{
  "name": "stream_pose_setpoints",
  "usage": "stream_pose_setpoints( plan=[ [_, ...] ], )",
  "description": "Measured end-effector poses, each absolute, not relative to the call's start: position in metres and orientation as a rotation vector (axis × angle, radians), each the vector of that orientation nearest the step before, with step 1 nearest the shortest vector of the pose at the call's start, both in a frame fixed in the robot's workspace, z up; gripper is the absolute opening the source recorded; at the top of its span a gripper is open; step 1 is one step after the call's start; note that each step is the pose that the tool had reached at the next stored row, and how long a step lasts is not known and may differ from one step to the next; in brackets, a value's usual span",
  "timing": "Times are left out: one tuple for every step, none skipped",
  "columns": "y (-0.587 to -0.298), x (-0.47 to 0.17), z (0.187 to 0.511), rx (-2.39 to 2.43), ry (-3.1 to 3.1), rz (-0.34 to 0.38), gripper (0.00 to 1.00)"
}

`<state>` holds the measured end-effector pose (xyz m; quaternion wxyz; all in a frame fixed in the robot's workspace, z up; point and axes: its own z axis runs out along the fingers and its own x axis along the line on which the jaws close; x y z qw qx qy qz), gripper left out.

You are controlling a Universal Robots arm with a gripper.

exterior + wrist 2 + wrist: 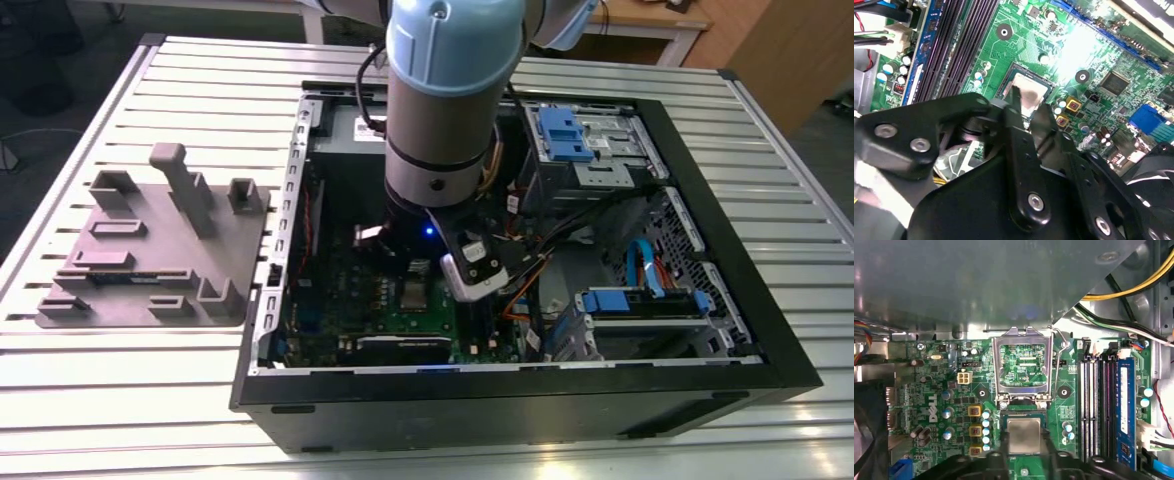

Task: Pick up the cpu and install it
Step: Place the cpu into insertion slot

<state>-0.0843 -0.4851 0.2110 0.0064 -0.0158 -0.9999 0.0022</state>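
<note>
A lab or workshop. An opened computer case (534,330) sits on a slatted aluminium table (120,390). A grey parts fixture (154,250) lies beside it

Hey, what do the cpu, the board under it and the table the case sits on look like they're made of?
The cpu looks like dull silver metal on top, with a soft, even sheen. The board seems to be green-lacquered circuit laminate: glossy, with fine traces and soldered parts. The table appears to be bare aluminium, pale grey with long slotted ribs; whether it is coated I cannot tell.

Slatted metal table (160,400) w/ open PC case (534,400), grey fixture tray (147,270).
</note>
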Motion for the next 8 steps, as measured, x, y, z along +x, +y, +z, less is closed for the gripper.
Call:
stream_pose_setpoints(
  plan=[
    [-0.4851,-0.0843,0.211,-0.049,-3.128,0.007,0.32],
    [-0.4851,-0.0843,0.211,-0.05,-3.128,0.007,0.32],
    [-0.4851,-0.0843,0.2111,-0.05,-3.128,0.007,0.26],
    [-0.4851,-0.0843,0.2111,-0.05,-3.128,0.007,0.2],
    [-0.4851,-0.0843,0.2111,-0.049,-3.128,0.007,0.2],
    [-0.4851,-0.0843,0.2111,-0.05,-3.128,0.007,0.15],
    [-0.4851,-0.0843,0.2111,-0.05,-3.128,0.007,0.1],
    [-0.4851,-0.0843,0.2111,-0.05,-3.128,0.007,0.1]
  ],
)
